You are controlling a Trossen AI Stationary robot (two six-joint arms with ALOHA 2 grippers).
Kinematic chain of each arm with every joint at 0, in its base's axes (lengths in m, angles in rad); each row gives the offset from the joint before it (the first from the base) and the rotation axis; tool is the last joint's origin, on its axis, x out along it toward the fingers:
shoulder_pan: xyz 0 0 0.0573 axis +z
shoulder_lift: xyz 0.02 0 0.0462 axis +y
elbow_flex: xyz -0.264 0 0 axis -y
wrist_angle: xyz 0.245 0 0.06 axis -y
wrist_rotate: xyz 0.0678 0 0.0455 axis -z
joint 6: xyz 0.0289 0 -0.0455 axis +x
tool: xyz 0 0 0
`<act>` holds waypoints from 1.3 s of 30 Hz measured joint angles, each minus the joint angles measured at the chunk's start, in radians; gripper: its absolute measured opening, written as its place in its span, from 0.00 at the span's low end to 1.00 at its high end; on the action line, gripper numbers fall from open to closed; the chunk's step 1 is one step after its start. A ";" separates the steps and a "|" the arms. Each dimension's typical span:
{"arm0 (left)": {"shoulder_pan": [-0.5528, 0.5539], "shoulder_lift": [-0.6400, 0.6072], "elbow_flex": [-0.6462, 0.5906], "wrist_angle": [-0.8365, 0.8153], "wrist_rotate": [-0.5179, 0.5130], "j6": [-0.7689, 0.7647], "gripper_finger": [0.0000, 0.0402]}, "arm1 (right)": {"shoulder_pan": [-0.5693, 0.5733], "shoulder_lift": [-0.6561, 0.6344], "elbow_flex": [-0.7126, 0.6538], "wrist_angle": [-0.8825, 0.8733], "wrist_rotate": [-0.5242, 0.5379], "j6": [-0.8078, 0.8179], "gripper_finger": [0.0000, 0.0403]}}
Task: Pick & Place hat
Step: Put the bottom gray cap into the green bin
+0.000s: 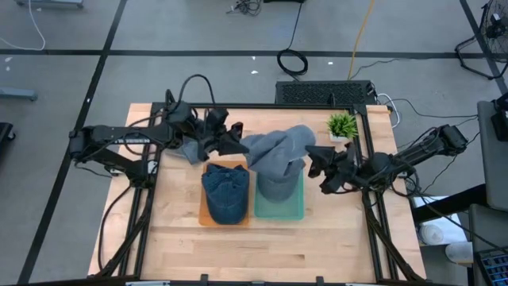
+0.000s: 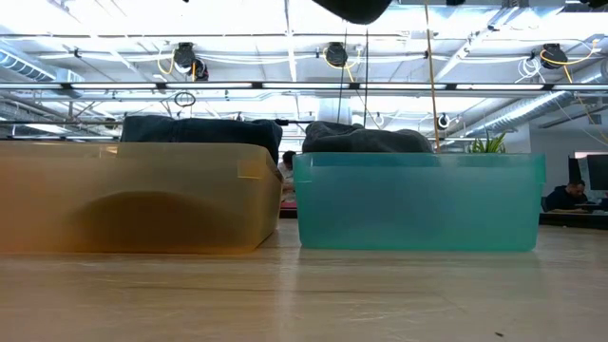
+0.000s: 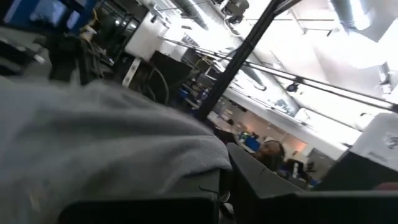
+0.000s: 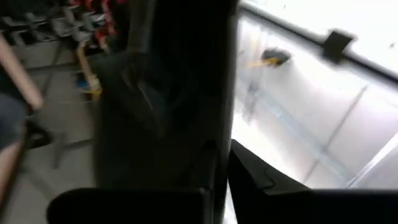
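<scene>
Your grey hat (image 1: pixel 278 151) hangs stretched over the green bin (image 1: pixel 295 211), mid-table: left claw (image 1: pixel 236 140) clamped on one edge, right claw (image 1: pixel 316 163) on the other. It's soft, light knit; hold the rim, expect sagging

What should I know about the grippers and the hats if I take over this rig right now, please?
Left gripper: shut on the grey hat, at its left edge.
Right gripper: shut on the same hat's right edge.
The grey hat hangs between both arms above the green bin, which already holds another grey hat.
The blue hat lies in the orange bin.
Done: blue hat binned, grey hat lifted.
Left: probably release the right gripper, then carry the grey hat to the orange bin with the left.
</scene>
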 joint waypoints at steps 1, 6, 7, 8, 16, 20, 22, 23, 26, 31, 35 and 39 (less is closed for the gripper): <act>0.005 -0.002 0.018 -0.031 0.000 0.016 0.02 | 0.000 0.000 0.000 -0.025 0.015 0.047 0.06; 0.036 -0.027 0.109 -0.301 -0.004 0.107 0.02 | 0.008 0.000 0.000 -0.186 0.031 0.357 0.15; 0.043 -0.029 0.129 -0.365 -0.005 0.128 0.02 | 0.011 0.000 0.000 -0.227 0.030 0.445 0.17; 0.050 -0.032 0.147 -0.429 -0.004 0.149 0.02 | 0.016 0.000 0.000 -0.270 0.028 0.540 0.20; 0.088 -0.056 0.265 -0.897 -0.031 0.252 0.02 | 0.019 0.001 0.000 -0.536 -0.222 1.199 0.38; 0.100 -0.068 0.343 -1.115 -0.124 0.320 0.02 | 0.018 0.001 0.000 -0.555 -0.230 1.406 0.41; 0.101 -0.074 0.390 -1.219 -0.171 0.366 0.02 | 0.012 0.000 0.000 -0.552 -0.230 1.511 0.41; 0.100 -0.075 0.413 -1.260 -0.192 0.388 0.02 | 0.007 0.001 0.000 -0.550 -0.230 1.565 0.41; 0.100 -0.073 0.475 -1.420 -0.243 0.445 0.02 | -0.010 0.000 0.000 -0.555 -0.230 1.710 0.40; 0.105 -0.075 0.554 -1.607 -0.252 0.475 0.02 | -0.047 0.000 0.000 -0.552 -0.169 1.747 0.39; 0.105 -0.073 0.564 -1.702 -0.235 0.470 0.02 | -0.080 0.000 0.000 -0.554 -0.086 1.689 0.39; 0.100 -0.069 0.564 -1.797 -0.221 0.470 0.02 | -0.122 0.000 0.000 -0.554 -0.159 1.746 0.39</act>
